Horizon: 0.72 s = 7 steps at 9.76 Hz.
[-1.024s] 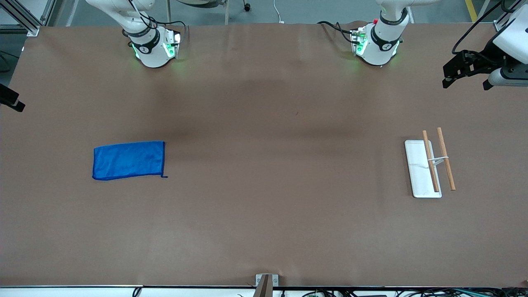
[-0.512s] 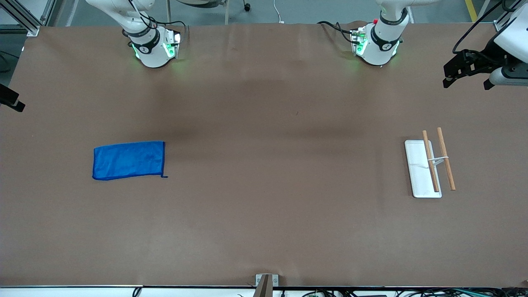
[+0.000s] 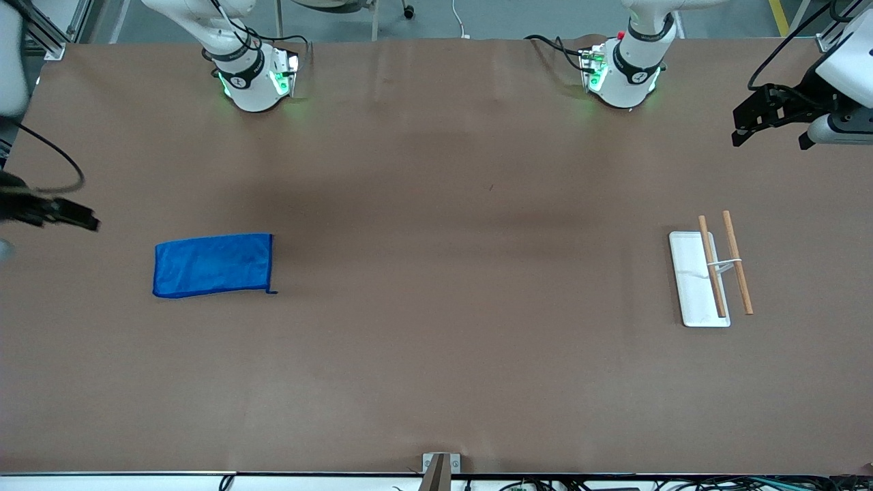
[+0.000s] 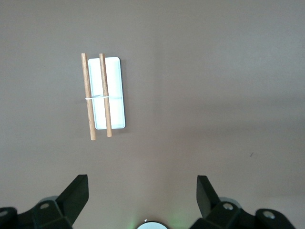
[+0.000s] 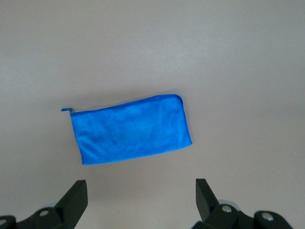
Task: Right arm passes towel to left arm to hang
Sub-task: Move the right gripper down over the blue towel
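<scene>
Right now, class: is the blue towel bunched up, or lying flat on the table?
Flat: the towel lies as a smooth rectangle with straight edges, untouched by either gripper.

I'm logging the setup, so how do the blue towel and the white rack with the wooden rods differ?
The towel is soft blue cloth lying flat; the rack is a rigid white base bearing two wooden rods. The towel lies toward the right arm's end, the rack toward the left arm's. Both rest untouched on the table.
</scene>
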Motion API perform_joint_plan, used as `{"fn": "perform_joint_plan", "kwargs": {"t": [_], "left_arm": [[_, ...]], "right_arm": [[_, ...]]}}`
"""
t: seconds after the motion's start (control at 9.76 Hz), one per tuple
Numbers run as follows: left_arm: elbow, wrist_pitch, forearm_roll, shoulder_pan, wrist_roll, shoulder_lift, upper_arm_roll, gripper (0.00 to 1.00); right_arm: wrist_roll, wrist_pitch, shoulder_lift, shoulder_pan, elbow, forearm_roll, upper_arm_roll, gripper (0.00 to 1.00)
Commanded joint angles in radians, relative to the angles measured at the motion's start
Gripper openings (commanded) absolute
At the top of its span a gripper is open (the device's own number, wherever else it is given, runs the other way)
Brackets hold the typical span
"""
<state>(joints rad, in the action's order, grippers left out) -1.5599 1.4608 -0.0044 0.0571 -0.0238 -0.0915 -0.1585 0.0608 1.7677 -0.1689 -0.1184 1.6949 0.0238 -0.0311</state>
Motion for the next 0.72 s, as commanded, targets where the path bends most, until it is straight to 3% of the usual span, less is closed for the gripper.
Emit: {"fn": "perform_joint_plan", "kwargs": {"t": [0.0,0.31,0.61], "left_arm": [[-0.008,-0.019,-0.014,0.006,0.007,0.015,-0.003,1.0],[-0.009,-0.019,-0.014,0.004,0.015,0.015,-0.003,1.0],[-0.008,-0.019,-0.014,0.006,0.016,0.018,-0.003,1.0]], "right_arm": [[0.036,0.149,-0.023,0.002,0.144,-0.001,0.005,1.0],[0.056,0.519,-0.061,0.026,0.406,-0.001,0.005,1.0],[0.059,0.793,-0.151,0.026,0.537,0.001,0.005,1.0]]}}
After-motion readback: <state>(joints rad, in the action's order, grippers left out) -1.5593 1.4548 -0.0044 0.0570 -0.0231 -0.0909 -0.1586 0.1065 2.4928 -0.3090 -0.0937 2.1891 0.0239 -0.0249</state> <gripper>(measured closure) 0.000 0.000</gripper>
